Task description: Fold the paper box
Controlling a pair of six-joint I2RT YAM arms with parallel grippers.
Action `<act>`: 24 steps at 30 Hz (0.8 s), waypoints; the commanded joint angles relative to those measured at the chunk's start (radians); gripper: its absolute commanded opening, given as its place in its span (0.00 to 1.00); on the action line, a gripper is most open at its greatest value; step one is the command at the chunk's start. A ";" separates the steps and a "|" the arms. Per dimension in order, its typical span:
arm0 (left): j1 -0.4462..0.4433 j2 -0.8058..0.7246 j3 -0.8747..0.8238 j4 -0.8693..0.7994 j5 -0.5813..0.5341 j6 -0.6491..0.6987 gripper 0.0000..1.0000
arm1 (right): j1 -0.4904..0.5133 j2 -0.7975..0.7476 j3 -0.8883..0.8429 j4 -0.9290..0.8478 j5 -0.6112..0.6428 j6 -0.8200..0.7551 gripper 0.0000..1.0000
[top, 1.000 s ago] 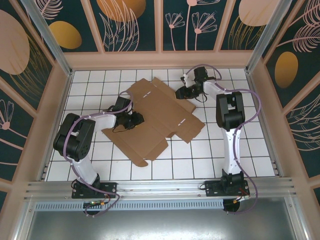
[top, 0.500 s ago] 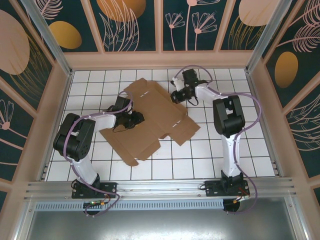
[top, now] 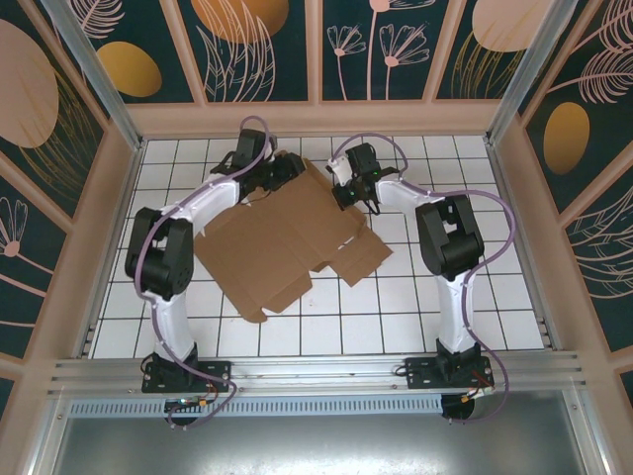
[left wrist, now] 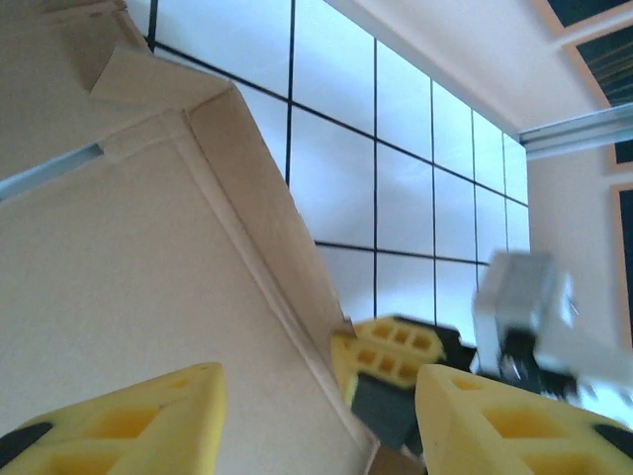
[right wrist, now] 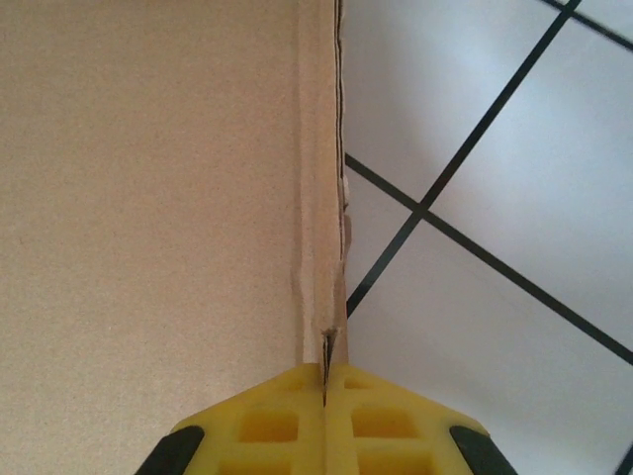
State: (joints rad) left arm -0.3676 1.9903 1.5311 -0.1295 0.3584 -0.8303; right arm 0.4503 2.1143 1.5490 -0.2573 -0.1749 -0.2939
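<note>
Right gripper (right wrist: 324,371): clenched on the far-right edge of the paper box (top: 282,237), with thin cardboard nipped between its pads.
Left gripper (left wrist: 316,416): jaws apart and holding nothing, hovering over the sheet's far edge, near the right one.
Paper box: still a flat die-cut sheet, lying mid-way across the tiled table (top: 425,297).
Change: the left arm has swung from the sheet's left side to its far edge, the right has pinched shut, and the sheet has slid left.
Meaning: both arms seem set to raise the far wall, so folding has barely begun.

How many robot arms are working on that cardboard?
2. The left arm reaches from the near left to the far edge of the cardboard sheet; the right arm reaches from the near right to its far-right edge. No others appear hidden.
</note>
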 commanded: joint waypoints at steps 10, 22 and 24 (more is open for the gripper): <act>-0.035 0.302 0.421 -0.332 -0.125 -0.080 0.56 | 0.047 -0.068 -0.031 0.095 0.078 -0.026 0.06; -0.077 0.408 0.577 -0.450 -0.174 -0.125 0.55 | 0.073 -0.109 -0.082 0.150 0.121 -0.039 0.06; -0.077 0.417 0.588 -0.458 -0.169 -0.141 0.54 | 0.079 -0.116 -0.094 0.161 0.128 -0.041 0.06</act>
State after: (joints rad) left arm -0.4389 2.3760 2.0876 -0.5232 0.1989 -0.9360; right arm 0.5106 2.0617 1.4738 -0.1570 -0.0711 -0.3161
